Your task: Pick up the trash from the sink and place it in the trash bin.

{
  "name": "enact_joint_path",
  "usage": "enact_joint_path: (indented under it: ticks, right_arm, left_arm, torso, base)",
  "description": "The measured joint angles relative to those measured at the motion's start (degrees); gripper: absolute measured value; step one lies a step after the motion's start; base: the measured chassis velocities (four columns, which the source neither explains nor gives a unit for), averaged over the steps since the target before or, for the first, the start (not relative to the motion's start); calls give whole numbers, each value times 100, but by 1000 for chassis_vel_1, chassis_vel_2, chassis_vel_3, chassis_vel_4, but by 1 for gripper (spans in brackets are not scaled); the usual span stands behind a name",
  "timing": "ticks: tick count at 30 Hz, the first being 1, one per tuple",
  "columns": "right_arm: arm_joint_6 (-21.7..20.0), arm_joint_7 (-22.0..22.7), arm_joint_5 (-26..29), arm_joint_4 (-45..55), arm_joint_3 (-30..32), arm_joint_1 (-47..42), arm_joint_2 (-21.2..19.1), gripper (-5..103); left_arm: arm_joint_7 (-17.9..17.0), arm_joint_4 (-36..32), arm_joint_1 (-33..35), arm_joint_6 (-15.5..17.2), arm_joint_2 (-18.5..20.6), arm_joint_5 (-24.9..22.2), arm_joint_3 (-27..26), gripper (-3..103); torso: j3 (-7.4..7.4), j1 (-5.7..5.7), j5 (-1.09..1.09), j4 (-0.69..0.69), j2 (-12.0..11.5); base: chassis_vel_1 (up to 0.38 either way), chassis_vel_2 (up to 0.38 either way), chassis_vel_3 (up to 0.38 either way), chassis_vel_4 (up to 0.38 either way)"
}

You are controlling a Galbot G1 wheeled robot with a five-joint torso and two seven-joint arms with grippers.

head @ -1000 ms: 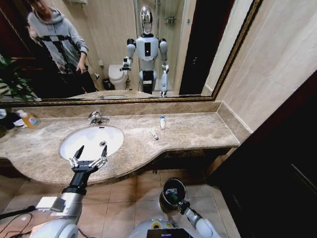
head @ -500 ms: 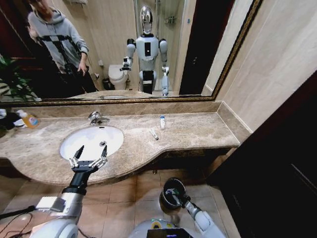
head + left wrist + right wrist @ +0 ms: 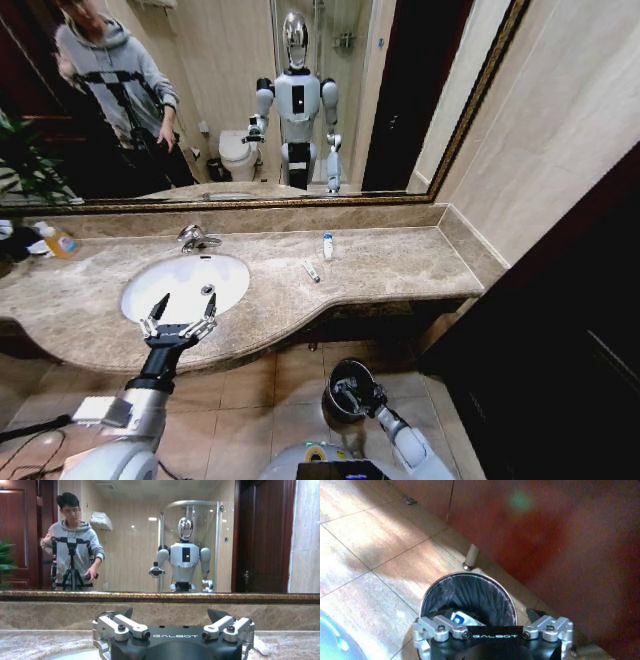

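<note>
Two tubes (image 3: 312,271) on the surround (one sachet (image 3: 465,618) binned)

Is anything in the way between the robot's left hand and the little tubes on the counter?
Nothing visible. The left hand hangs over the sink, and bare marble runs to the two tubes.

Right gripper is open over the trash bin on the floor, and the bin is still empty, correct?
Not empty. The right wrist view shows the open right gripper above the trash bin, with a white, blue-marked piece already inside.
</note>
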Motion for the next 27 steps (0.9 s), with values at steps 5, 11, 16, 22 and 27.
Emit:
enact_joint_path:
  ticks: [5, 11, 16, 22, 27]
  right_arm:
    - [-5, 12, -17, 30, 2, -34, 29, 100]
    - [-18, 18, -52, 99, -5, -83, 69, 100]
    - [-18, 32, -78, 116, -9, -100, 86, 100]
    - [-105, 311, 272, 860, 9, -446, -38, 100]
    - [-215, 466, 1340, 2440, 172, -1305, -457, 100]
  left_arm:
    - [0, 0, 0, 0, 0, 0, 0, 100]
    - [0, 0, 0, 0, 0, 0, 0, 100]
    - [0, 0, 0, 0, 0, 0, 0, 100]
    - [0, 0, 0, 0, 0, 0, 0, 100]
    - [0, 0, 0, 0, 0, 0, 0, 100]
  torso:
    - [0, 0, 0, 0, 0]
    - [0, 0, 0, 0, 0]
    - [0, 0, 0, 0, 0]
    - [0, 0, 3, 0, 0]
    - [0, 0, -1, 0, 0]
  base:
    - [0, 0, 0, 0]
    - [0, 0, 0, 0]
    - [0, 0, 0, 0]
    - [0, 0, 0, 0]
    - [0, 0, 0, 0]
